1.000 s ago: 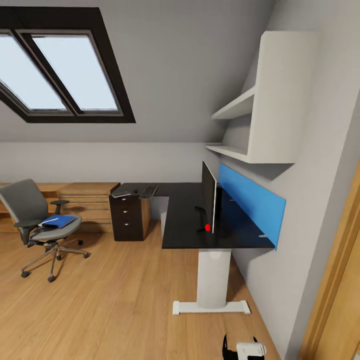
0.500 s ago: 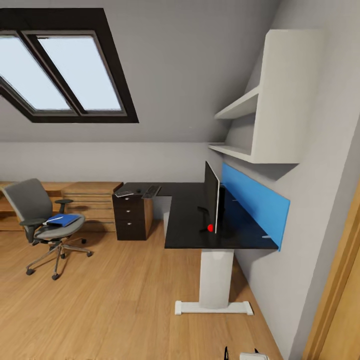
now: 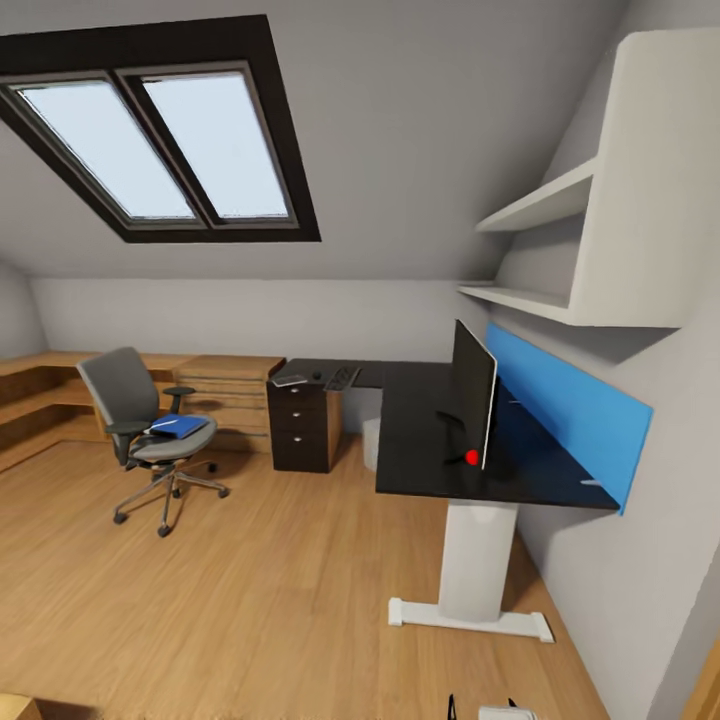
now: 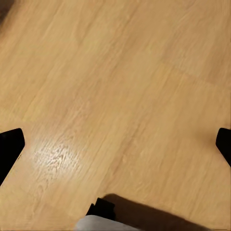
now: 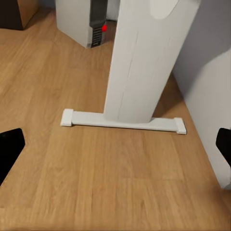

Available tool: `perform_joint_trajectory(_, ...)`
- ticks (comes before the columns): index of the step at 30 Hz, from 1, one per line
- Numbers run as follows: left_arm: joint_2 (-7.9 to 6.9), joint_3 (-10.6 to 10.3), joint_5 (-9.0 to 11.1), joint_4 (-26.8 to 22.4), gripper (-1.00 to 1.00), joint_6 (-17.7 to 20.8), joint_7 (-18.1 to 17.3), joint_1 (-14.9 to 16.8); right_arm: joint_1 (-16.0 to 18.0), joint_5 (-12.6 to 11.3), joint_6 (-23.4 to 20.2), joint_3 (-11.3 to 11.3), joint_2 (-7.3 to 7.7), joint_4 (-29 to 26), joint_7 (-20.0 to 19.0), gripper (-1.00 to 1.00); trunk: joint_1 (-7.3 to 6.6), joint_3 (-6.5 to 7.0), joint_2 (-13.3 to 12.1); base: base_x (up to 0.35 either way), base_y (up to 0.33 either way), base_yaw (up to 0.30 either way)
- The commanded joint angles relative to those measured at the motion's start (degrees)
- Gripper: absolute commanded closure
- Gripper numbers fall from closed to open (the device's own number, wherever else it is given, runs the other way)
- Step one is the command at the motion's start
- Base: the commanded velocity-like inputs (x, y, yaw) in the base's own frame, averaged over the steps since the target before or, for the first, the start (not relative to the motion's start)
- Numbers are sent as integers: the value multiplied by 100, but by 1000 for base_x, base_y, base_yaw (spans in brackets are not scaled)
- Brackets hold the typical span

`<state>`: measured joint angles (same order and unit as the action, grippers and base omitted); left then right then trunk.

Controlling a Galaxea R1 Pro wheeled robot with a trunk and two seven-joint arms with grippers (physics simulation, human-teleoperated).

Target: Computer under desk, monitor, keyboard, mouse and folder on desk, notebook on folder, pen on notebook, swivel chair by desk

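Note:
The black L-shaped desk [image 3: 420, 440] stands against the right wall with the monitor [image 3: 474, 403] upright on it, edge-on to me. On its far wing lie the keyboard [image 3: 341, 378], a small dark mouse [image 3: 317, 376] and the flat notebook [image 3: 290, 380]. The pen is too small to make out. The blue folder [image 3: 181, 426] rests on the seat of the swivel chair [image 3: 135, 415], well left of the desk. The computer [image 5: 79, 21] stands under the desk, beyond its white leg [image 5: 144, 62]. My left gripper [image 4: 115, 147] hangs open over bare floor. My right gripper [image 5: 115, 149] is open, facing the desk leg.
A dark drawer unit [image 3: 302, 428] sits under the desk's far end, with low light-wood shelving [image 3: 60, 385] along the back wall. White wall shelves [image 3: 610, 200] hang above the desk. The leg's flat foot [image 5: 122, 121] lies on the wood floor [image 3: 260, 600].
The head view has swung left, so desk, monitor and chair now sit further right in the picture. None of the things themselves has moved.

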<state>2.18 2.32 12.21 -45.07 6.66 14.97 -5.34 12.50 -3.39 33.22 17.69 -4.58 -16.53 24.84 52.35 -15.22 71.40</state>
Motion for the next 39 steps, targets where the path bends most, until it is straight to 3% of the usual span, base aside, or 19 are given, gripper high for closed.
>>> perform_joint_trajectory(1, 0, -41, 43, 0, -100, 25, 14, -2, 5, -37, 18, 49, 0, 7, 39, -100, 1, -14, 5, 0, 293, 155)
perform_joint_trajectory(16, -15, -118, 45, 33, -100, 20, 16, -2, 6, -39, 18, 50, 0, 18, 24, -100, 1, -117, 5, 39, 291, 34)
perform_joint_trajectory(27, -15, -118, 45, 40, -100, 20, 21, -2, 3, -30, 27, 59, -7, 10, 21, -100, 1, -119, 5, 254, 239, 14)
perform_joint_trajectory(39, 1, -121, 41, 51, -100, 20, 20, -2, 2, -30, 27, 59, -5, 18, 21, -100, 1, -130, 5, 272, 227, 228)
